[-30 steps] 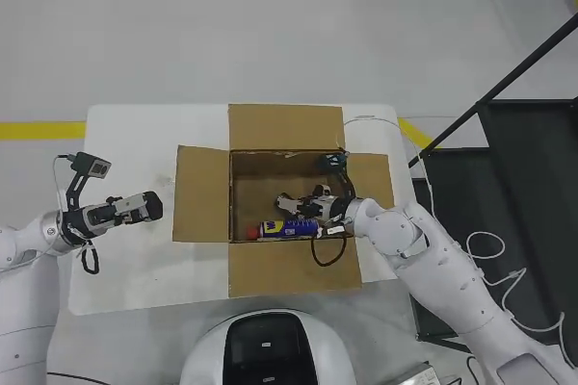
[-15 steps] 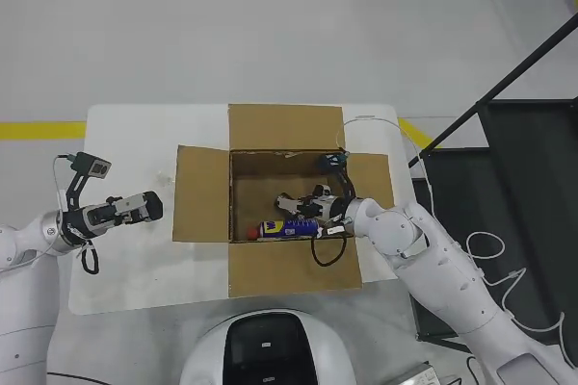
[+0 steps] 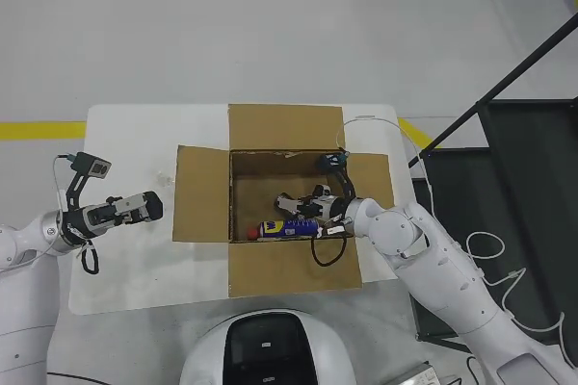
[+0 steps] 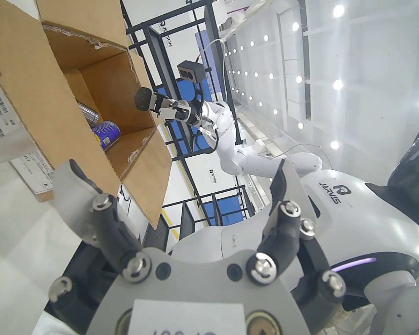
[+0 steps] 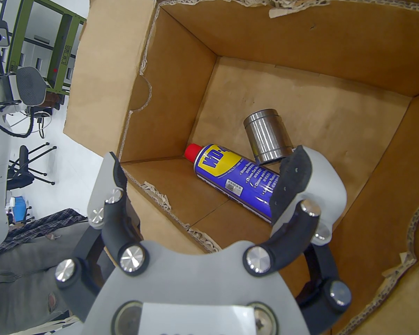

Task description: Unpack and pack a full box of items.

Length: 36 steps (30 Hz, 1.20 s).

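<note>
While over box (image 5: pixel 300 36), right claw (image 5: pixel 204 162) agape

Background stuff: a plain white rectangular table (image 3: pixel 135 279), a yellow painted floor stripe (image 3: pixel 29 130) showing on either side of it, and a black metal-framed rack (image 3: pixel 539 192) on the right with a thin white cable (image 3: pixel 491 269) draped over it.

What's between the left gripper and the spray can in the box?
Top view: a strip of bare table, then a folded-out cardboard flap, lie between the left gripper and the spray can.
</note>
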Each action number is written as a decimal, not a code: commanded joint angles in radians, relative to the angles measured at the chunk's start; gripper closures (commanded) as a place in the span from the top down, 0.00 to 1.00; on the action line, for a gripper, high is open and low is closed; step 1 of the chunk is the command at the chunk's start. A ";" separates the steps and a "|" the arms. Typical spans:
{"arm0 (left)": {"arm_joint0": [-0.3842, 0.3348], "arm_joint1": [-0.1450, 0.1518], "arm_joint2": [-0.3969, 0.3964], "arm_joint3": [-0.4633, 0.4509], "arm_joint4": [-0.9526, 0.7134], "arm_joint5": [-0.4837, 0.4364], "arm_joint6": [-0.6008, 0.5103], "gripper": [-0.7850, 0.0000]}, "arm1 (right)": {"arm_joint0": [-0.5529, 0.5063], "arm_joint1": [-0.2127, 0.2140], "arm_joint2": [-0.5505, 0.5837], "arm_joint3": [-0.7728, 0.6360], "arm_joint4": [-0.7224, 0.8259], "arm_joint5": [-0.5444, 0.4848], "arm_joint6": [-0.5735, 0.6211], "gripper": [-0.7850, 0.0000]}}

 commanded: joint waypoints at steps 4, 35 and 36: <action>0.000 0.000 0.000 0.000 0.000 0.000 0.000 1.00 | 0.000 0.000 0.000 0.000 0.000 0.000 0.000 1.00; 0.000 0.000 0.000 0.000 0.000 0.000 0.000 1.00 | 0.000 0.000 -0.002 -0.002 -0.005 -0.005 0.000 1.00; 0.000 0.000 0.000 0.000 0.000 0.000 0.000 1.00 | 0.006 0.001 -0.015 -0.014 -0.047 -0.031 0.018 1.00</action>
